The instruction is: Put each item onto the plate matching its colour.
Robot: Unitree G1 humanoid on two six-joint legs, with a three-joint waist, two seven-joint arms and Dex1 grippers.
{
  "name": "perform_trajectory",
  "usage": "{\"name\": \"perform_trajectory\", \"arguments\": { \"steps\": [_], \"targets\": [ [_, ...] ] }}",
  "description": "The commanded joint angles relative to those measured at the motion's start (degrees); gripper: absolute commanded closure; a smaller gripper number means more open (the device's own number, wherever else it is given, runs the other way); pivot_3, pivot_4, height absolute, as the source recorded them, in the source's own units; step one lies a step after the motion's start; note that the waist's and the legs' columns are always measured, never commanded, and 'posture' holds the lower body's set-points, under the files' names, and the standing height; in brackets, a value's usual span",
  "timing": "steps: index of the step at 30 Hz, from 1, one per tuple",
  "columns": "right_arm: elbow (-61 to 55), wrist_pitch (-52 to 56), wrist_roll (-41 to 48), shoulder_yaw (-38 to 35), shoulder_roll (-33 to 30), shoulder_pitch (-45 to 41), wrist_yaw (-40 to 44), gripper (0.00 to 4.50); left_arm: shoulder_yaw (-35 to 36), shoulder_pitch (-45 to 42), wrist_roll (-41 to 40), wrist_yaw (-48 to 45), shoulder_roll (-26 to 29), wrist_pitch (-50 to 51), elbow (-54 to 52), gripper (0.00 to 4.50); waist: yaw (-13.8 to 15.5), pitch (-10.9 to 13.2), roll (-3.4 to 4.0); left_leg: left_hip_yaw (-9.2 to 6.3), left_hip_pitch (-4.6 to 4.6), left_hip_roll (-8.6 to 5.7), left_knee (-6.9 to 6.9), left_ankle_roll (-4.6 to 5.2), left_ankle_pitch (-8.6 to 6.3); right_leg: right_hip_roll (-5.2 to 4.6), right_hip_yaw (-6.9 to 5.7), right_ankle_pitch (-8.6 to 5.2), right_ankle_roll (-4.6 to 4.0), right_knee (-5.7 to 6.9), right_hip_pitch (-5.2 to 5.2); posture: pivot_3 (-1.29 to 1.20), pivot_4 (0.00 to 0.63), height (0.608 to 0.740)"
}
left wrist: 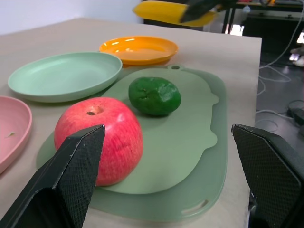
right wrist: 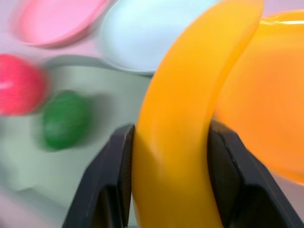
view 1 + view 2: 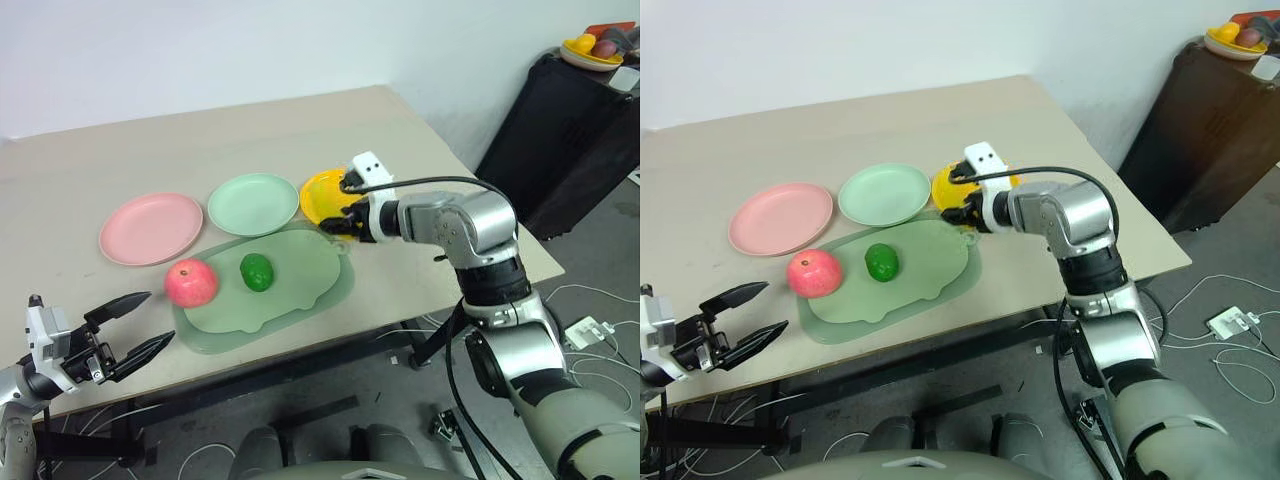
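The right gripper [image 2: 168, 185] was clamped on the yellow banana [image 2: 190, 118], one black finger [image 2: 107, 183] pressed against each side of the fruit. In the head views this gripper was held above the near edge of the orange-yellow plate [image 3: 322, 193], at the right end of the plate row, with the banana clear of the plate surface.

The left gripper [image 3: 135, 325] hovered off the near left edge of the table [image 3: 90, 160]. Its two fingers [image 1: 71, 175] stood well apart and held nothing, pointing toward the mat.

Three plates lay in a row across the table: the pink plate [image 3: 150, 228] on the left, the mint green plate [image 3: 253, 203] in the middle and the orange-yellow plate on the right. The plates lay close beside one another.

The pale green mat [image 3: 300, 275] lay flat just near of the plates, its far right corner next to the orange-yellow plate. The pink-red apple [image 3: 191, 282] stood on the left part of the mat, at its edge. The dark green oval fruit [image 3: 257, 271] lay on the mat just right of the apple, apart from it.

A black cabinet [image 3: 570, 130] stood beyond the far right of the table, carrying a dish of items on top.
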Motion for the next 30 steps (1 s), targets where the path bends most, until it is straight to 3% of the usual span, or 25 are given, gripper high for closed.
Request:
{"name": "perform_trajectory", "arguments": {
  "steps": [1, 9, 18, 26, 30],
  "targets": [
    [12.2, -10.4, -4.0, -0.6, 1.2, -5.3, 0.0, 2.71, 0.3, -0.3, -0.2, -0.1, 0.8, -0.4, -0.5, 0.00, -0.1, 0.0, 0.01, 0.01, -0.01, 0.00, 0.00, 0.00, 0.00, 0.01, 0.00, 0.01, 0.01, 0.02, -0.01, 0.00, 0.150, 0.740],
    [40.9, -30.4, -10.3, -2.1, 6.6, -14.6, -0.7, 2.71, 0.1, -0.3, -0.1, 0.1, 0.5, -0.5, -0.7, 0.00, -0.3, 0.0, 0.03, 0.02, 0.05, 0.02, -0.01, 0.01, 0.01, 0.08, 0.05, 0.09, 0.15, 0.10, 0.00, 0.00, 0.150, 0.740],
    [54.2, -41.7, -14.5, -4.5, 10.3, -18.2, -3.5, 2.71, 0.2, 0.5, -0.3, 0.5, 0.4, -0.3, -1.9, 0.00, -0.2, 0.0, 0.03, 0.02, 0.05, 0.02, 0.00, 0.01, 0.01, 0.07, 0.06, 0.10, 0.13, 0.09, 0.02, 0.00, 0.150, 0.740],
    [57.4, -45.2, -17.4, -5.9, 11.7, -16.5, -7.1, 0.01, 0.7, 1.8, -0.8, 1.4, 0.4, -0.3, -3.2, 0.00, -0.2, 0.0, 0.04, 0.02, 0.07, 0.04, -0.01, 0.01, 0.01, 0.07, 0.08, 0.09, 0.13, 0.10, 0.02, 0.00, 0.150, 0.740],
    [56.7, -44.4, -15.9, -8.8, 12.0, -17.1, -6.1, 0.01, 1.0, 2.2, -0.8, 1.3, 0.3, -0.6, -3.1, 0.00, -0.2, 0.0, 0.04, 0.02, 0.06, 0.04, 0.00, 0.01, 0.01, 0.07, 0.08, 0.07, 0.08, 0.10, 0.03, 0.00, 0.150, 0.740]
  ]
}}
